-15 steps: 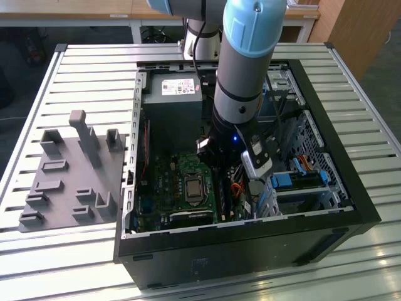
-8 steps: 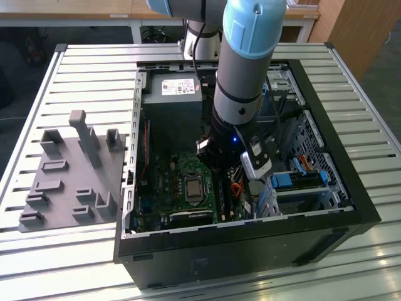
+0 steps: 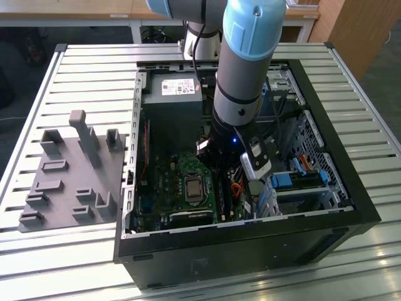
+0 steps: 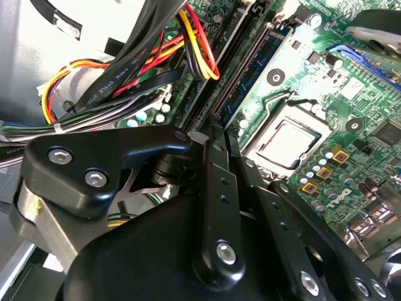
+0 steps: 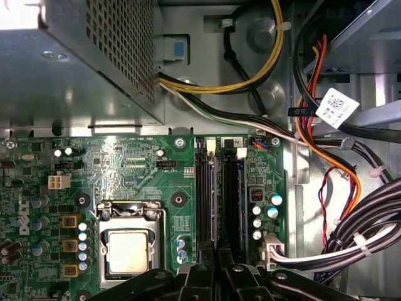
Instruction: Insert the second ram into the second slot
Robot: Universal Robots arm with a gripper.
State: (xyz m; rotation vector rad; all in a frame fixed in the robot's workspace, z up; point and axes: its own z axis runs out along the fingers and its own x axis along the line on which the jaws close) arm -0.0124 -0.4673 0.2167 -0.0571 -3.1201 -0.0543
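**Asker:** Where was the second ram?

**Describer:** In the first wrist view, the second ram (image 5: pixel 216 194) showed as a thin blue edge. It stood lengthwise along the second slot (image 5: pixel 204 188), near the cable-side edge of the motherboard (image 5: pixel 125 163). Whether it was fully seated, I could not tell.

**Asker:** And the fingers?

**Describer:** The fingers (image 5: pixel 202 276) of the gripper (image 5: pixel 217 260) were drawn narrow and appeared to pinch that blue edge from above. That probably kept the contacts facing straight down into the slot.

**Asker:** What lay around it?

**Describer:** A neighbouring slot (image 5: pixel 232 188) ran just beside it, also with a blue strip alongside. The processor socket (image 5: pixel 128 251) sat on the other side. Bundled cables (image 5: pixel 351 244) lay off the board's edge, likely kept away from the slots.

**Asker:** And further out?

**Describer:** The computer case (image 3: pixel 351 188) lay open side up on the slatted surface (image 3: pixel 81 75), seemingly so the arm (image 3: pixel 241 75) could work from above. A grey fixture tray (image 3: pixel 69 182) sat near the surface's edge on the exterior view's left.
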